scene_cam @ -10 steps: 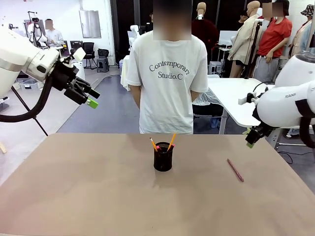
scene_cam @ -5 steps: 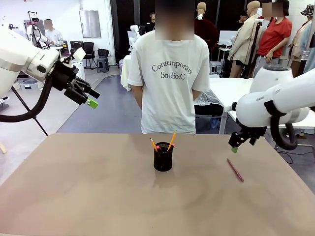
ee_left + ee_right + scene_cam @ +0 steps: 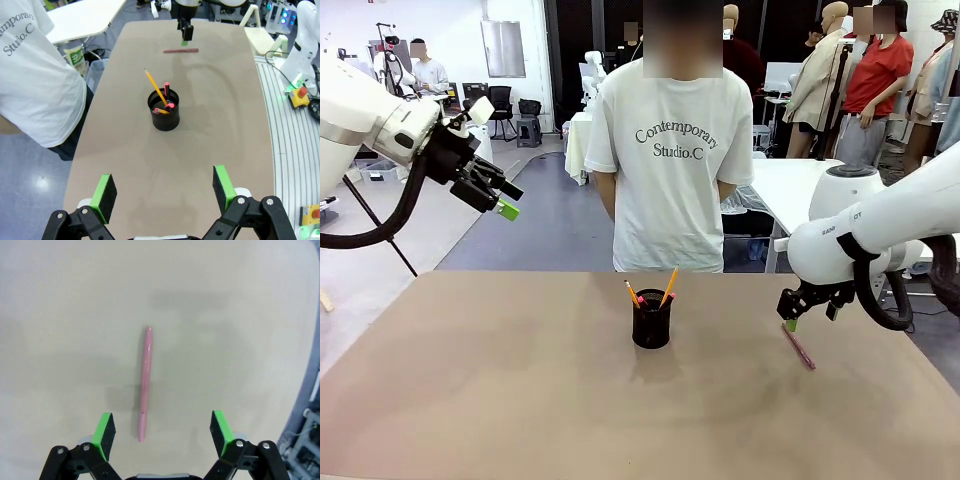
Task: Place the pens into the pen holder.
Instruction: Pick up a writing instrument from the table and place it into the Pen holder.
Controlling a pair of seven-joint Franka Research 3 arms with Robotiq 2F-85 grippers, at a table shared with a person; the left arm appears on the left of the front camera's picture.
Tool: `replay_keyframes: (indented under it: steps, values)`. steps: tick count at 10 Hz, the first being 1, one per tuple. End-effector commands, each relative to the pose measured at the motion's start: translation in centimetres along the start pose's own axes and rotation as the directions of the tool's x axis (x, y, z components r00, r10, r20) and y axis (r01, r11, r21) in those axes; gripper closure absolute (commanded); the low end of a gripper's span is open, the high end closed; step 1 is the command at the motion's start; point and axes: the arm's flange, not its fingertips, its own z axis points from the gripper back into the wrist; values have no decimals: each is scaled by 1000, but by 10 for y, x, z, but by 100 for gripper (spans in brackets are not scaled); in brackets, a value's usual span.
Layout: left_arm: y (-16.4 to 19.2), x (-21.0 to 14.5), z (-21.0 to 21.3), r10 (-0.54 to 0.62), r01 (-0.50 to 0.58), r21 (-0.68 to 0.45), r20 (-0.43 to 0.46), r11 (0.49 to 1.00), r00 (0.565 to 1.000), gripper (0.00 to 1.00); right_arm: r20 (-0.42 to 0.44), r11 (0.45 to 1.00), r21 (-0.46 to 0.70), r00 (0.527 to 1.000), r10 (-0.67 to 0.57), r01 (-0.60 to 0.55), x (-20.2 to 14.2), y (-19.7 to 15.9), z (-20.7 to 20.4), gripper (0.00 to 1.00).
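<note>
Workshop room, glossy grey floor (image 3: 545,225), white table (image 3: 782,190) (to the right), black office chairs (image 3: 501,98) far back, white wall (image 3: 455,30)

A robotics lab: a white worktable (image 3: 785,192), office chairs (image 3: 501,100), an emergency-stop button (image 3: 300,95) beside the table (image 3: 225,125)

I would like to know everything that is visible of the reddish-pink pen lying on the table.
The reddish-pink pen is a thin, smooth stick, seemingly plastic, one colour throughout, slightly narrowed at its ends. It lies flat on the beige table, to the robot's right of the black mesh pen holder, apart from it. Only the table visibly touches it. The open right gripper hovers over its far end, seemingly without contact.
</note>
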Motion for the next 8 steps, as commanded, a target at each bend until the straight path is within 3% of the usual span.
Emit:
replay_keyframes:
  steps: [1,8]
  values:
    - [1,1,2,-5,5,2,-5,1000,1000,0,-17,996,-25,997,-82,81,10,4,-6,0]
    - [1,1,2,-5,5,2,-5,1000,1000,0,-33,997,2,996,-79,79,4,2,-21,0]
